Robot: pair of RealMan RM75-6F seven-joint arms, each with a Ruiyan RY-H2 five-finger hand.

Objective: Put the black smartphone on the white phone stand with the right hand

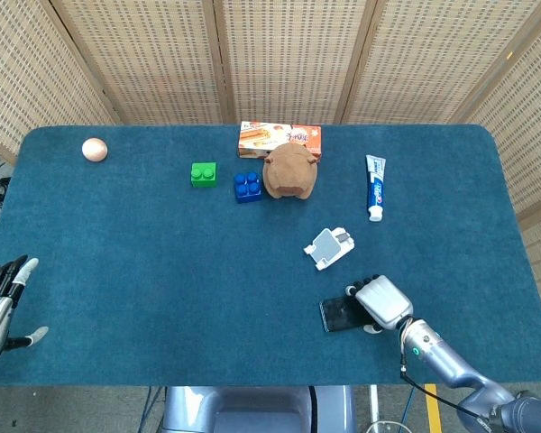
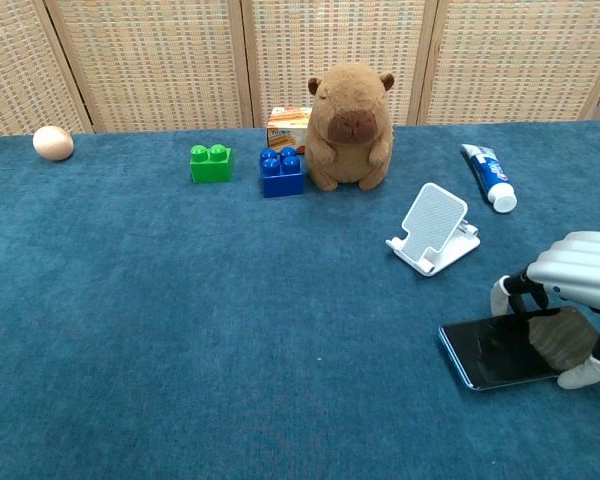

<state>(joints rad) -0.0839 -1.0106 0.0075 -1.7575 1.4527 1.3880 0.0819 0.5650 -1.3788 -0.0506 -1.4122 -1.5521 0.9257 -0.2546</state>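
Note:
The black smartphone (image 1: 339, 314) (image 2: 495, 352) lies near the table's front right, screen up and a little askew. My right hand (image 1: 383, 301) (image 2: 580, 275) covers its right end: fingers curl over the far edge, the thumb presses the near edge. The white phone stand (image 1: 329, 246) (image 2: 435, 228) sits empty just beyond the phone, slightly to its left. My left hand (image 1: 0, 302) hangs off the table's left front edge, fingers spread and holding nothing.
Along the back stand a brown capybara plush (image 1: 289, 171), a blue block (image 1: 247, 187), a green block (image 1: 203, 173) and an orange snack box (image 1: 279, 139). A toothpaste tube (image 1: 375, 187) lies at back right. A peach ball (image 1: 94, 150) rests at far left.

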